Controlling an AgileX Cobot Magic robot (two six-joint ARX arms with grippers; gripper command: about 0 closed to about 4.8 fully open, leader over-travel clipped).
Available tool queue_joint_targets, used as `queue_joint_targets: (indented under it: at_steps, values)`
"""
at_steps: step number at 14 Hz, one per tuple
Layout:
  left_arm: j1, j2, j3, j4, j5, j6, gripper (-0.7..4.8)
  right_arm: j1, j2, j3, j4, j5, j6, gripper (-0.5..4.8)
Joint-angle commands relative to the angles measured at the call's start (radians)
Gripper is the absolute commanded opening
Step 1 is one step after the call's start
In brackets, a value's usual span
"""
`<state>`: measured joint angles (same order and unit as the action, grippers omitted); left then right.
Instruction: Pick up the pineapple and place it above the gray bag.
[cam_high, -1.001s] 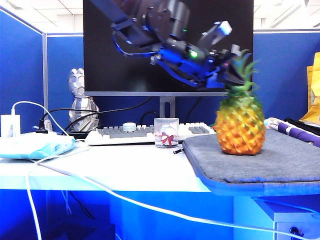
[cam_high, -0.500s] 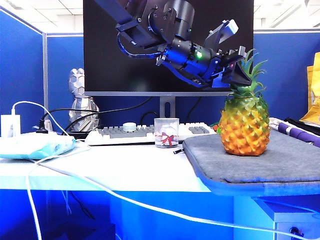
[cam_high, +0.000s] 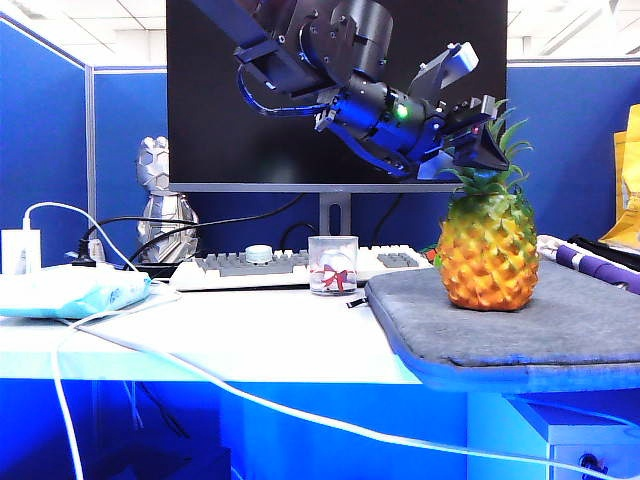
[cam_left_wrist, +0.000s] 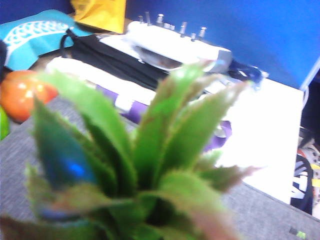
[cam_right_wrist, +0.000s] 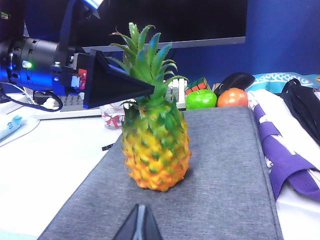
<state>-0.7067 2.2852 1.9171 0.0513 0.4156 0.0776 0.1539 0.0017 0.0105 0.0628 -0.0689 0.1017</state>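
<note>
Left pincer (cam_high: 478, 140) sat right at the leaf crown, upper right of the exterior view, its black wedge-shaped fingers (cam_right_wrist: 117, 80) spread on either side of the spikes, apparently no longer pinching them. That fitted a release: the large glossy toy pineapple (cam_high: 489, 250), with an orange-yellow scaled body greening toward stiff, saw-edged leaves, stood upright by itself on the flat gray felt-like padded bag (cam_high: 560, 320), right of centre. The bag's soft, nubbly face and blue-edged rounded corner overhung the white tabletop (cam_high: 250, 330). Right pincer (cam_right_wrist: 138, 225) showed only as a dark tip low in its own view, near the bag's surface; whether open or closed, I couldn't tell.
</note>
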Motion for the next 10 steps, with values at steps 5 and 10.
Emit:
queue_joint_targets:
  at_steps: [5, 10]
  values:
    - [0.000, 0.003, 0.003, -0.011, -0.053, -0.043, 4.79, 0.000, 0.000, -0.009, 0.018, 0.000, 0.003, -0.05]
    - [-0.017, 0.003, 0.004, -0.004, -0.014, -0.095, 4.79, 0.000, 0.000, -0.009, 0.018, 0.000, 0.004, -0.05]
